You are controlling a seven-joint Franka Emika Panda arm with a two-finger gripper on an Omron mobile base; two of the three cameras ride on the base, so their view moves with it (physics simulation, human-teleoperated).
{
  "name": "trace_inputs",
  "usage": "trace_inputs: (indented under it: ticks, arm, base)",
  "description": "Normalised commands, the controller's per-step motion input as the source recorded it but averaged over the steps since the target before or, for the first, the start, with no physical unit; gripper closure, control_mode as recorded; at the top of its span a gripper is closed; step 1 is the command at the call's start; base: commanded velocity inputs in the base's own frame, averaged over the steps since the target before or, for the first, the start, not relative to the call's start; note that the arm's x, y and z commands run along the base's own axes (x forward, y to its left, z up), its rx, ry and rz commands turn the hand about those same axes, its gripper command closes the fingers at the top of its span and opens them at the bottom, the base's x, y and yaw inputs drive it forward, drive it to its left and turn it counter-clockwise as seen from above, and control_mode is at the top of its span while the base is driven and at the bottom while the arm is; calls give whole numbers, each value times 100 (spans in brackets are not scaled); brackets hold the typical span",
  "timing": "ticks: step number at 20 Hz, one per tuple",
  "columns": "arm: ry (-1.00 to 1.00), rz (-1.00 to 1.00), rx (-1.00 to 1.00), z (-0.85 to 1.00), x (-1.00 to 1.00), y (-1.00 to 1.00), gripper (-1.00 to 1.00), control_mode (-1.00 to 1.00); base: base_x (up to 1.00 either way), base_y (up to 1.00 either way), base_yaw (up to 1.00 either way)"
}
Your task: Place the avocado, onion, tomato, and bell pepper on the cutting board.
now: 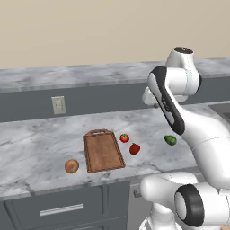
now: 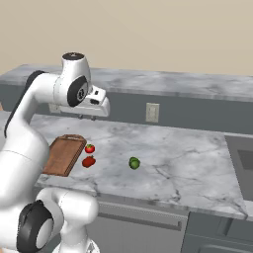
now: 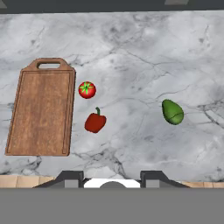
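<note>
Cutting board (image 1: 103, 151) lies flat on the marble tabletop (image 1: 40, 143) at centre of the left base view, handle loop at its far end, nothing on it. Onion (image 1: 71, 166) sits on the tabletop just beside the board's lower-left corner, apart from it. Tomato (image 1: 124, 138) is right of the board near its upper end, w/ bell pepper (image 1: 134, 148) just below-right of it; the 2 are near each other, not touching. Avocado (image 1: 170, 140) lies well apart, at centre right of that view, next to the arm. In the hand view the board fills the left side, tomato and pepper sit centre-left, avocado right of centre, all on bare marble. Tool (image 3: 112, 178) is held high above the tabletop; its 2 tips (image 3: 70, 179) show at the bottom of the hand view, spread apart w/ nothing between them. A wall outlet (image 1: 58, 105) is on the grey backsplash, upper left; drawer fronts (image 1: 58, 209) run under the tabletop edge, lower left.
</note>
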Motion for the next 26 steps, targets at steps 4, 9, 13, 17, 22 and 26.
trace_inputs:
  ticks: [4,9,13,17,22,26]
  arm:
    - [-5,0,0,0,-24,1,-100,-100]
    - [-3,0,-5,0,-32,38,-100,-100]
    - [1,0,-1,0,-4,74,-100,-100]
    - [4,0,0,-8,1,47,-100,-100]
    - [8,0,0,-38,9,14,-100,-100]
    - [7,0,0,-42,16,0,-100,-100]
  base:
    - [0,0,0]
    - [0,0,0]
    - [0,0,0]
    - [0,0,0]
    - [0,0,0]
    - [0,0,0]
